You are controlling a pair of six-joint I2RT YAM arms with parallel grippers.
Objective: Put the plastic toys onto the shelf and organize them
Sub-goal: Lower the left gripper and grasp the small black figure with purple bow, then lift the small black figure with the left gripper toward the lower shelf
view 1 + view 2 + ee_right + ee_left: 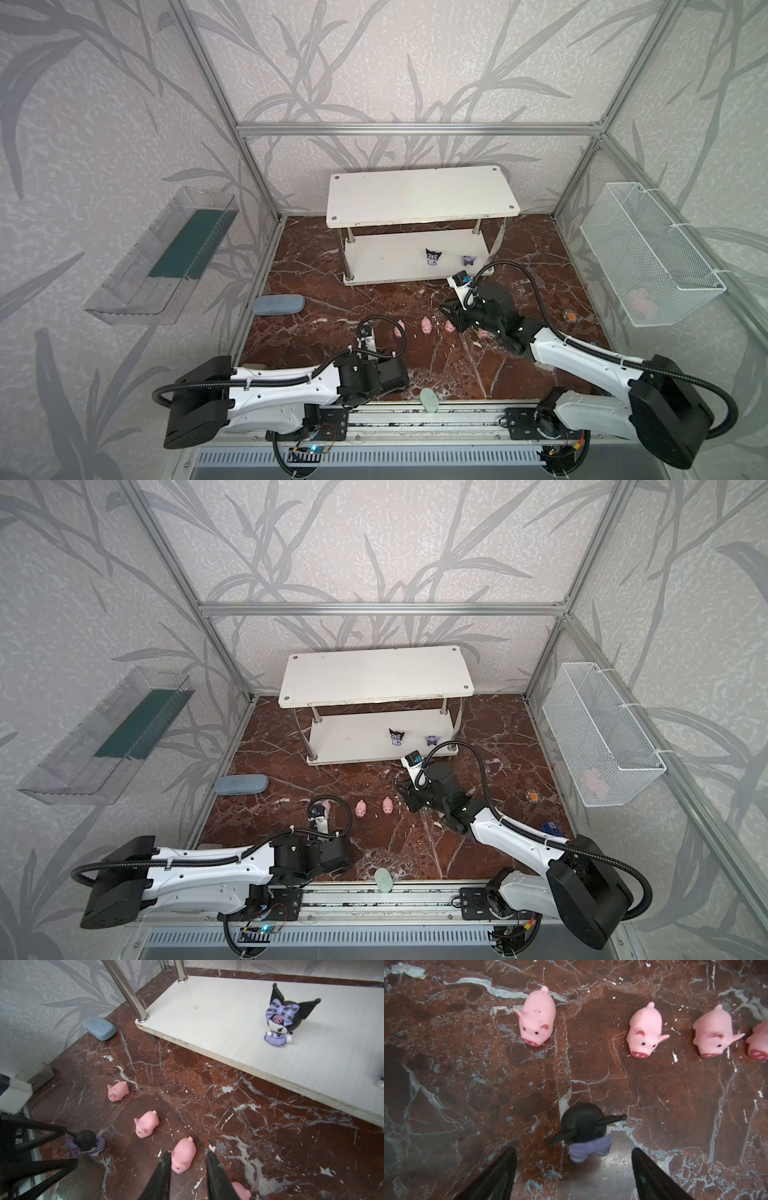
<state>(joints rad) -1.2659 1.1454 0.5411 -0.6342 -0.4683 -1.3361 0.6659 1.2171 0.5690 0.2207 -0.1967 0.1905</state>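
2 dark figurines [433,257] stand on the shelf [415,195], lower tier; top board bare. Left on the floor: 3rd figurine [583,1126] and 5 pink pigs [645,1030].

My left claw [573,1149] gapes wide astride that figurine. My right claw [188,1153] is narrow, well above the pigs, not clamped.

Mesh basket [665,232]: something pink, unclear. Clear wall tray [137,266]: green insert only.

2 white arms [282,386], black joints [365,374], black corrugated cables [249,381].
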